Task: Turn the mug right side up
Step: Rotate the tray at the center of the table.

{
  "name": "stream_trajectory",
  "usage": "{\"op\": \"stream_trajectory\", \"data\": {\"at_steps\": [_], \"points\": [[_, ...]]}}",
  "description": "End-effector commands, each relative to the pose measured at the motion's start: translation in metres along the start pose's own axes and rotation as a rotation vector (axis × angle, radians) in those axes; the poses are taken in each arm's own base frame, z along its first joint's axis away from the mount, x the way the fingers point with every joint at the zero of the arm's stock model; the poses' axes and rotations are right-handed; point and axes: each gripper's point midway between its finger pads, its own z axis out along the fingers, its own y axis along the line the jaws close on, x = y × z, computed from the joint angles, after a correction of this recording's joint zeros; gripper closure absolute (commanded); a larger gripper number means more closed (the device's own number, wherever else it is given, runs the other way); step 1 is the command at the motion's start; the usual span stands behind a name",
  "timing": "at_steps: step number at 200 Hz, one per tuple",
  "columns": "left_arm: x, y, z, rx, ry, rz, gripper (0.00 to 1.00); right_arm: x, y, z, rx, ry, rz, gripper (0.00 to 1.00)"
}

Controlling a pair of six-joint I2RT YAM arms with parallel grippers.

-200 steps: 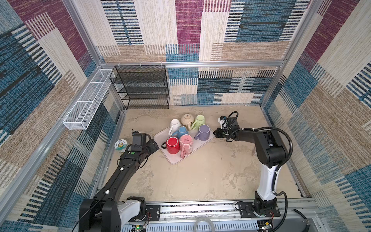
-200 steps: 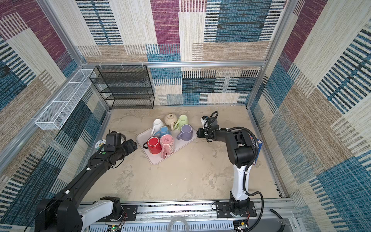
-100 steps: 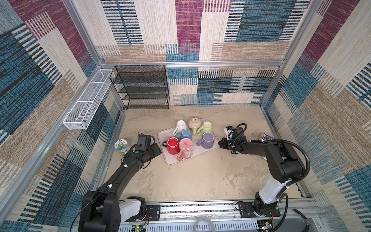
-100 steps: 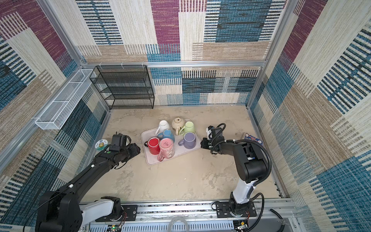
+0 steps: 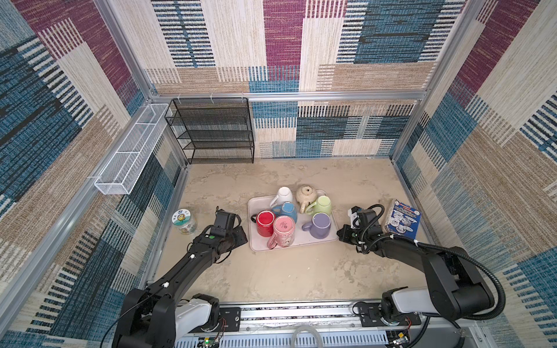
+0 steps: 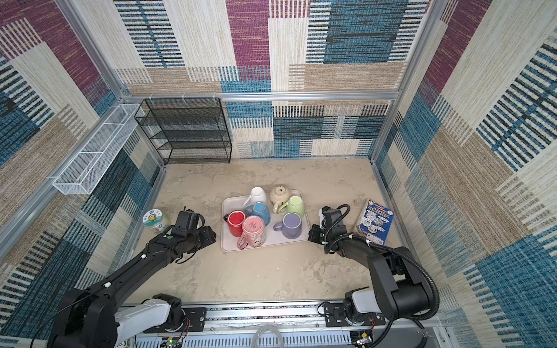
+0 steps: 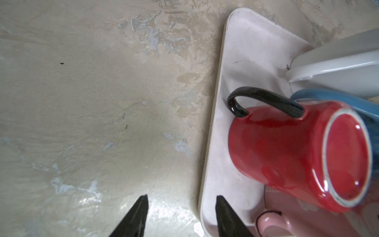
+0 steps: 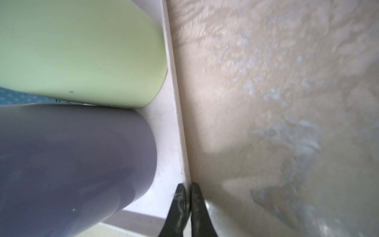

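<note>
Right hand [image 8: 187,184] stays clenched on the tray [image 8: 180,143] rim and has dragged it nearer and rightwards. Left hand [image 7: 181,198], released but narrowing, hangs over the tray's left edge. Red mug [image 7: 287,153] still sits upside down there, so I reckon it's reachable now.

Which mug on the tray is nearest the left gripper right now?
The red mug, upside down by the tray edge facing the left gripper; only it has a black handle.

Purple mug [image 8: 71,164] blurred — pink mug [image 7: 287,223] cut off at the edge.
</note>
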Motion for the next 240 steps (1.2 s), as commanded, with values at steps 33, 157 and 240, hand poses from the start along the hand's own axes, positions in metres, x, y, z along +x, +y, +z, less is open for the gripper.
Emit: {"op": "stream_trajectory", "data": {"at_steps": [33, 157, 240], "points": [[0.018, -0.002, -0.001, 0.033, 0.041, 0.029, 0.44, 0.033, -0.012, -0.015, 0.039, 0.03, 0.053, 1.0], [0.007, -0.019, -0.016, 0.067, 0.009, 0.064, 0.44, 0.041, -0.035, -0.039, 0.116, -0.106, 0.165, 0.73], [-0.004, -0.061, -0.071, 0.182, 0.05, 0.135, 0.44, -0.001, -0.016, -0.069, 0.1, -0.261, 0.098, 0.5]]}}
